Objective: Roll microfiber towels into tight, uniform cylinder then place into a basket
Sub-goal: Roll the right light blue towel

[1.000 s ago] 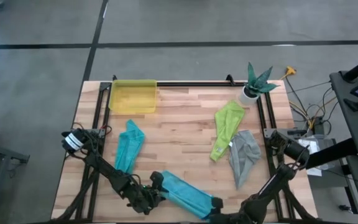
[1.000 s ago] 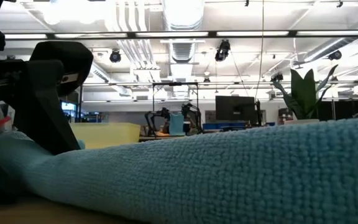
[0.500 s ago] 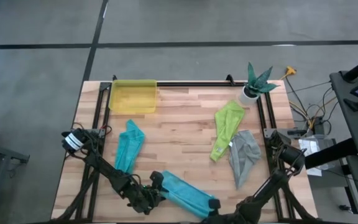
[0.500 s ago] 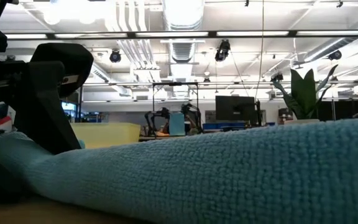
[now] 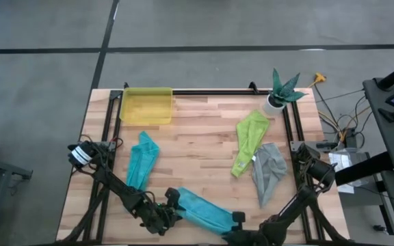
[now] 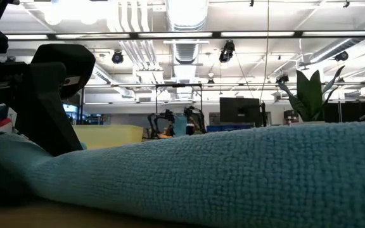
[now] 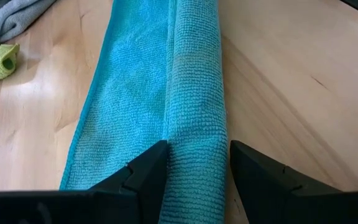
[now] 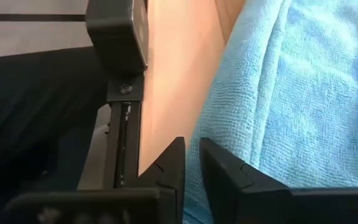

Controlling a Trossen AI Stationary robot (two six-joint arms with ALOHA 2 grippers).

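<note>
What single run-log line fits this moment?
left tool around light blue towel's roll | right tool pinching its edge | basket holds nothing

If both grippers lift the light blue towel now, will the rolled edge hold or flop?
The light blue towel looks soft, so it would probably sag between the left gripper and right gripper. Only one edge is rolled; it may unroll when lifted.

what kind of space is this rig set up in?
Likely a robotics lab or open workshop: exposed ceiling ducts and strip lighting, monitors on benches behind the wooden table, and a bare concrete floor around it.
</note>
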